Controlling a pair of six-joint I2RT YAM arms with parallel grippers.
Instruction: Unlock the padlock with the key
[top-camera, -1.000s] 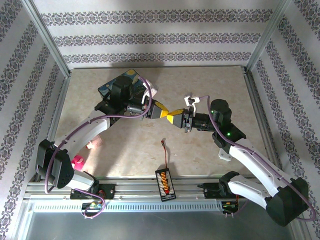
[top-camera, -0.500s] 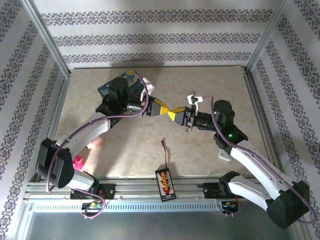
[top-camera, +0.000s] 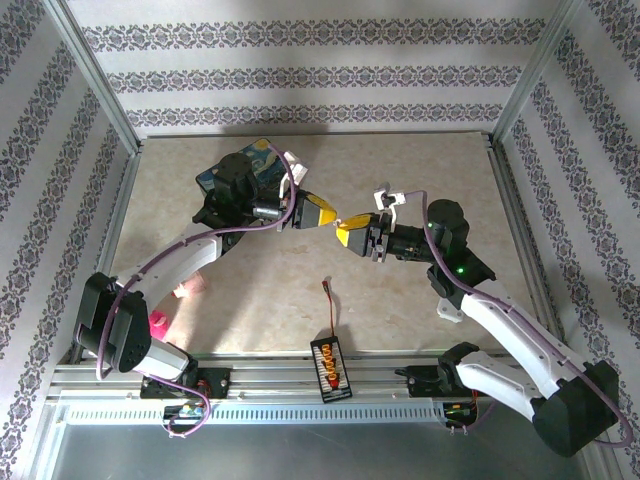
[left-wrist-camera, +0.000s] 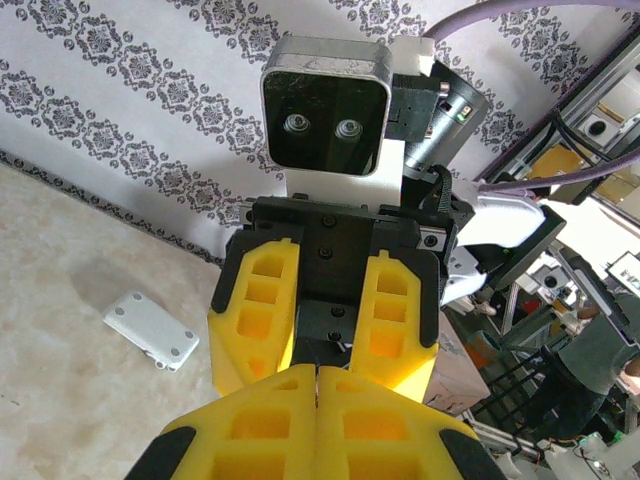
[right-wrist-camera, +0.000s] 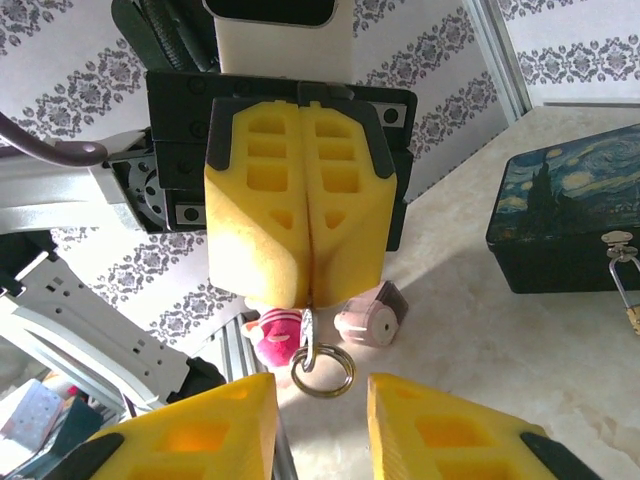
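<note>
Right wrist view: key (right-wrist-camera: 308, 327) dangling from the clamped left end effector (right-wrist-camera: 310, 292) — right end effector (right-wrist-camera: 321, 420) parted, empty.

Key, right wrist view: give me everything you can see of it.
The key shows as a thin silvery metal sliver poking down from between the yellow pads of the shut left gripper, which pinches it. The rest is hidden inside that grip. A round metal split ring hangs from its exposed end. The key hangs roughly vertical above the table, facing the gap of the open right gripper, which appears not to touch it.
</note>
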